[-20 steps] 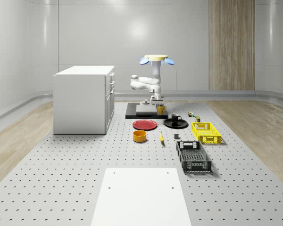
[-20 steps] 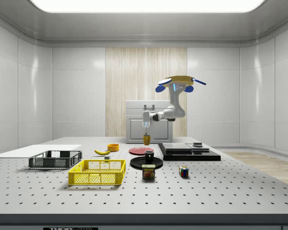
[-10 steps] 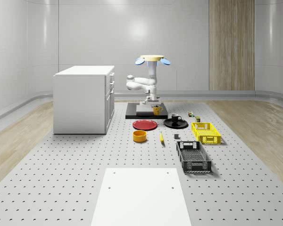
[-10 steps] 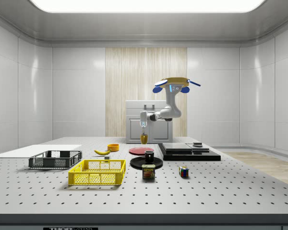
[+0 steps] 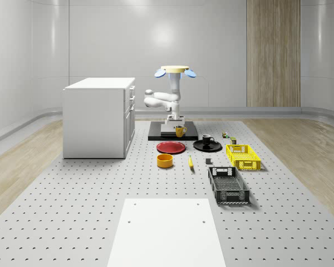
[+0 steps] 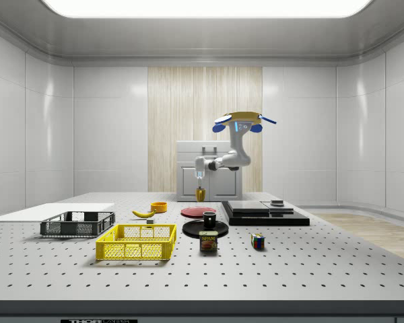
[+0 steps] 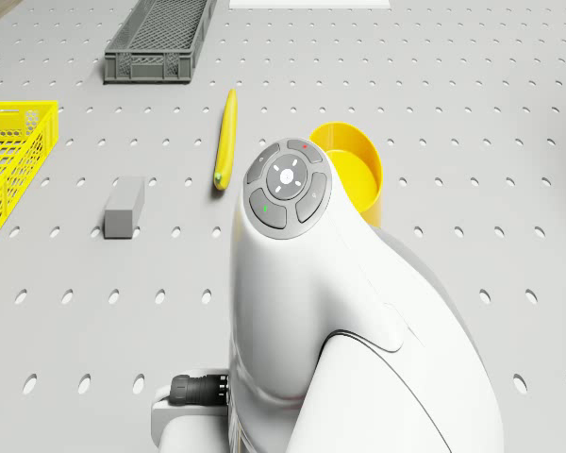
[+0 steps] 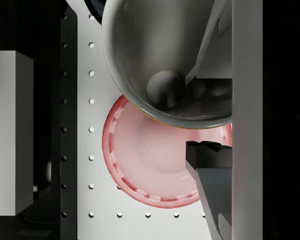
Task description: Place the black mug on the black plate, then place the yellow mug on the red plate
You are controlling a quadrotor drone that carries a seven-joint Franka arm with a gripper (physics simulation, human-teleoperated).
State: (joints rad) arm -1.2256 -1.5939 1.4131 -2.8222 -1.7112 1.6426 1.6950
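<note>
The yellow mug (image 5: 180, 131) hangs in the air with my gripper (image 5: 176, 123) shut on its rim. It is just behind and above the red plate (image 5: 171, 147). In the wrist view the mug's inside (image 8: 165, 60) overlaps the red plate (image 8: 150, 165) below, with one finger (image 8: 210, 175) beside it. In the side view the gripper (image 6: 199, 180) holds the mug (image 6: 200, 194) above the red plate (image 6: 198, 211). The black mug (image 5: 207, 139) stands on the black plate (image 5: 214, 148). The drone (image 5: 175, 70) hovers over the black platform (image 5: 156, 135).
A white cabinet (image 5: 99, 117) stands at the whole-scene view's left. A yellow bowl (image 5: 165, 161), a banana (image 5: 190, 162), a grey block (image 7: 124, 206), a yellow crate (image 5: 243, 156) and a black crate (image 5: 228, 184) lie in front. A can (image 6: 208, 241) and a cube (image 6: 258, 241) sit near the black plate.
The drone and arm have shifted toward the whole-scene view's left, carrying the yellow mug from over the platform's edge to a spot closer to the red plate.
</note>
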